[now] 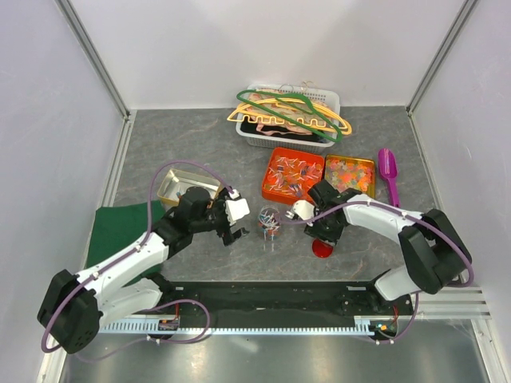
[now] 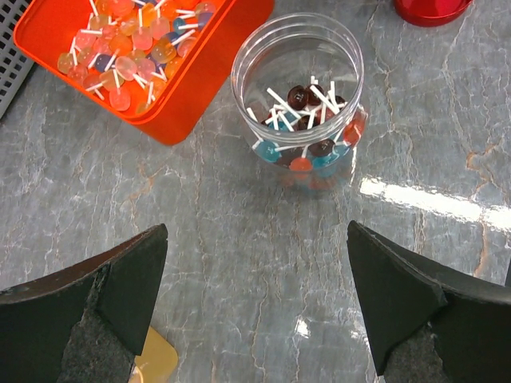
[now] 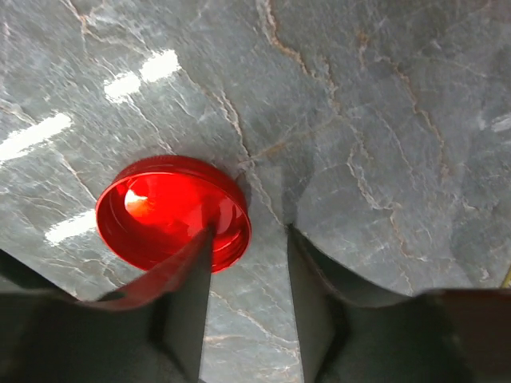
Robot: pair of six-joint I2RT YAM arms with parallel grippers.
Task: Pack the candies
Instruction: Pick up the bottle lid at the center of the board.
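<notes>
The candies are small round lollipops on white sticks, mostly red, pink and orange, heaped in an orange tray. A clear jar stands upright and uncovered between the arms, with several red, blue and dark candies in its bottom. My left gripper is open and empty, well above bare table just left of the jar. My right gripper is closing on the jar's red lid. One finger is over the lid's inside, the other outside its rim.
A second tray of yellow and orange sweets sits right of the orange one, with a purple scoop beyond it. A white basket of plastic hangers stands at the back. A metal tin and green cloth lie at the left.
</notes>
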